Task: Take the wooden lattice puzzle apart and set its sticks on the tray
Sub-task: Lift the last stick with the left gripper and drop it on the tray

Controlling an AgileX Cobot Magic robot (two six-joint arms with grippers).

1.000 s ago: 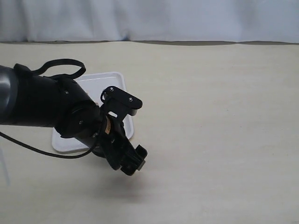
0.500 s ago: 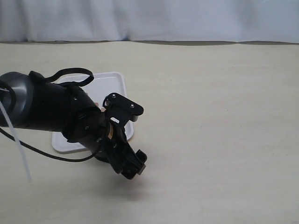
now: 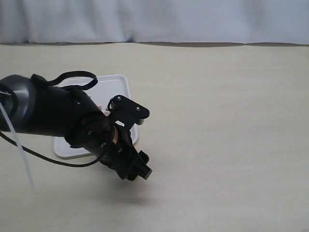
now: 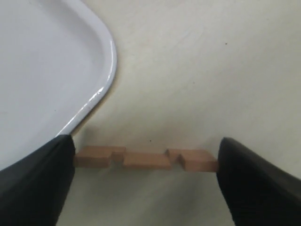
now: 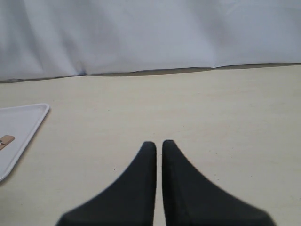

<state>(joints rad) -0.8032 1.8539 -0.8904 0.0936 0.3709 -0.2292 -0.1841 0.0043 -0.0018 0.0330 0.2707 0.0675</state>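
Seen from across the room, the left hand (image 3: 140, 170) hangs low beside the tray (image 3: 116, 82), its grip hidden. Its wrist view shows one notched stick (image 4: 146, 159) on the counter (image 4: 211, 70), both fingers (image 4: 33, 183) touching its ends. The right wrist view shows the right hand (image 5: 158, 143) pinched closed and empty; ahead, a second stick (image 5: 5, 140) lies in the tray.

Beige table (image 3: 217, 121): white tray (image 3: 115, 86), notched stick (image 4: 141, 159)
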